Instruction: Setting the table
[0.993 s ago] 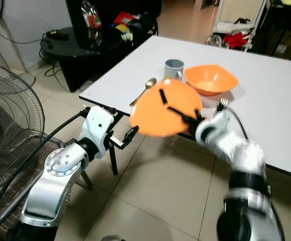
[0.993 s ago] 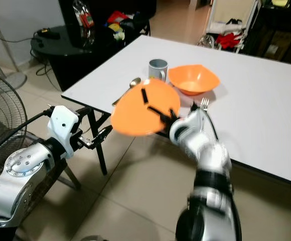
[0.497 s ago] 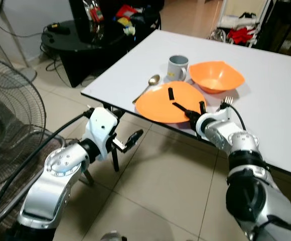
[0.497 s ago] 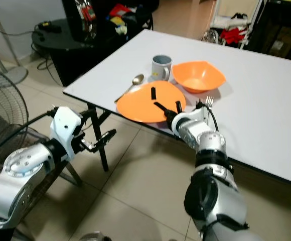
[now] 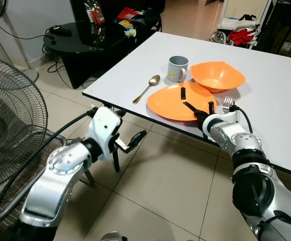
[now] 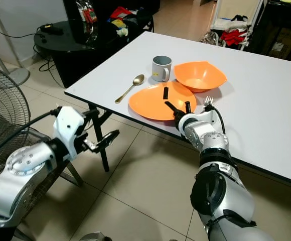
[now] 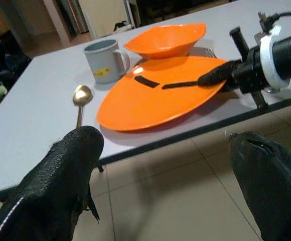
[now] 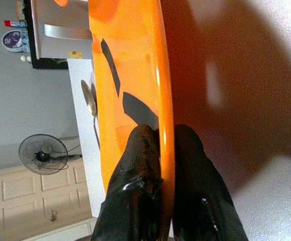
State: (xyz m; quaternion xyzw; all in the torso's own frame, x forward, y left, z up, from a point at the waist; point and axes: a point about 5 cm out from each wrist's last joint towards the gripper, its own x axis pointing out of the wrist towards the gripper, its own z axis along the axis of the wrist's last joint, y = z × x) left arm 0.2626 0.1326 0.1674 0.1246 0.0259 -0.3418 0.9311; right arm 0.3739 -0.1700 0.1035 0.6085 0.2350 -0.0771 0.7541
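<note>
The right end effector (image 5: 201, 113), pinched shut on the rim of the orange plate (image 5: 178, 102) by the worktop's (image 5: 276, 85) near edge, should settle it flat before releasing, the left end effector (image 5: 130, 145) hanging open.

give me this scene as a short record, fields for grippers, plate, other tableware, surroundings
right gripper: fingers shut on the near rim of the orange plate, one above and one below
plate: held tilted just over the white table by its near edge
left gripper: open, off the table, over the tiled floor
bowl: orange bowl behind the plate
mug: grey mug beside the bowl
spoon: spoon on the plate's left
fork: fork on the plate's right
surroundings: standing fan at the robot's left
</note>
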